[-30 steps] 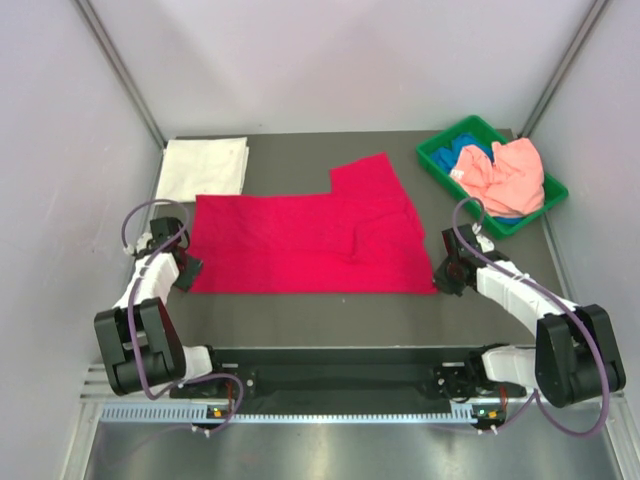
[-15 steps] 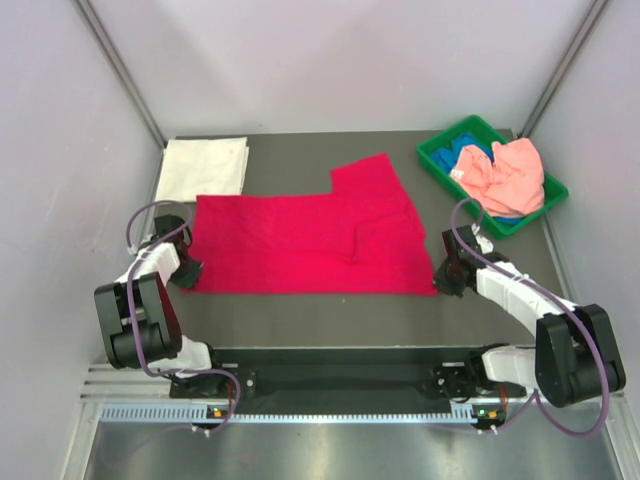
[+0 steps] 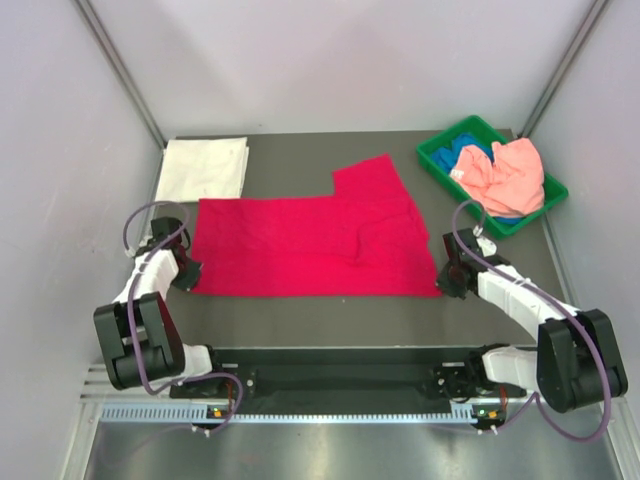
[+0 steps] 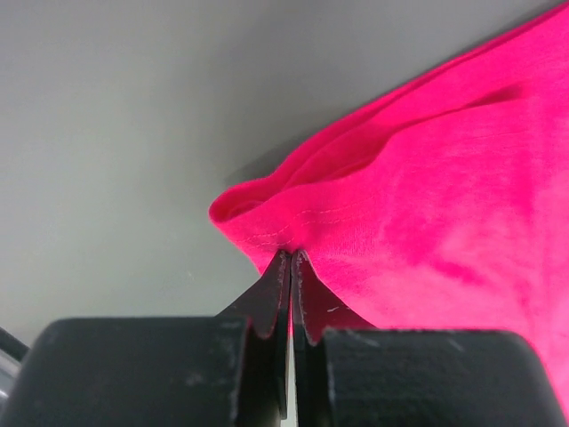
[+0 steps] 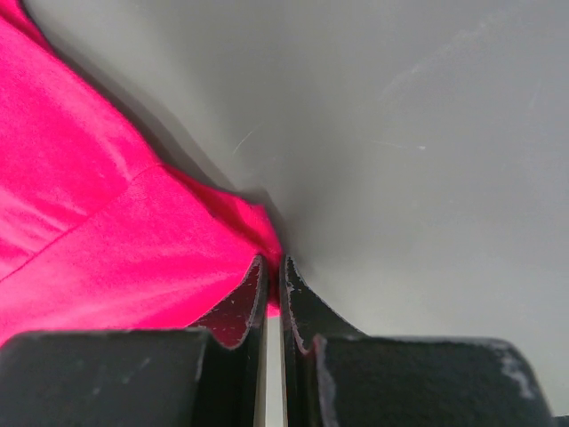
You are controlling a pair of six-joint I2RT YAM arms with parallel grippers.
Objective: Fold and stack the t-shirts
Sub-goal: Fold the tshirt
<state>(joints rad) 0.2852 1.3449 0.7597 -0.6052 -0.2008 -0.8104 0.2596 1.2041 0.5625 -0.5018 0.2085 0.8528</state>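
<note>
A crimson-red t-shirt (image 3: 315, 245) lies spread across the middle of the table, one sleeve pointing to the back. My left gripper (image 3: 188, 272) is shut on its near-left corner, and the left wrist view shows the red cloth (image 4: 418, 205) pinched between the fingertips (image 4: 291, 258). My right gripper (image 3: 443, 280) is shut on the near-right corner, where the red cloth (image 5: 116, 231) ends between the fingertips (image 5: 271, 267). A white t-shirt (image 3: 203, 167) lies folded square at the back left. A salmon-pink t-shirt (image 3: 510, 175) and a blue one (image 3: 460, 152) sit in the bin.
A green plastic bin (image 3: 434, 158) stands at the back right, close behind my right arm. Grey walls close in the table on both sides and at the back. The dark table top (image 3: 320, 315) runs between the red shirt and the arm bases.
My left gripper has closed on the red shirt's near-left corner. The shirt's left edge has shifted slightly to the right. The right gripper has kept its hold.
</note>
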